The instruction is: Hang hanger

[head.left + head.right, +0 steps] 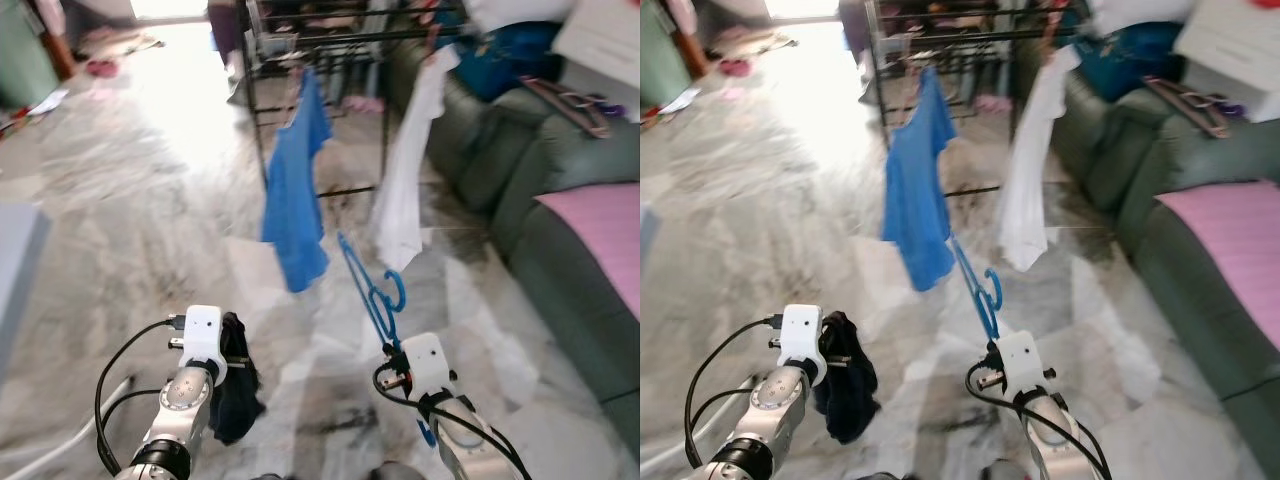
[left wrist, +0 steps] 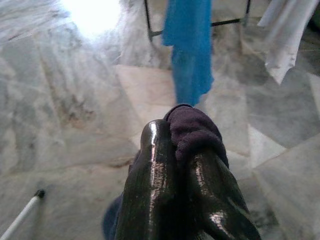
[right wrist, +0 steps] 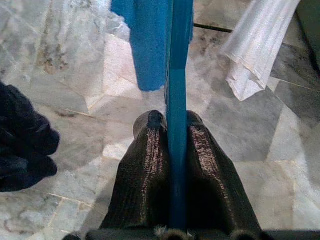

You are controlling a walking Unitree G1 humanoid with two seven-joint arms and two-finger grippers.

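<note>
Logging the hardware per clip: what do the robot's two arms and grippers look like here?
Both arms are silver metal with round joint housings, each ending in a white boxy wrist block. Looping black cables run from the blocks back along the left arm and right arm. The left gripper and right gripper each have two long, glossy black fingers with a lightly textured surface.

Left pincer [image 2: 182, 150] clamped; right pincer [image 3: 170, 135] clamped; both arms forward.
</note>
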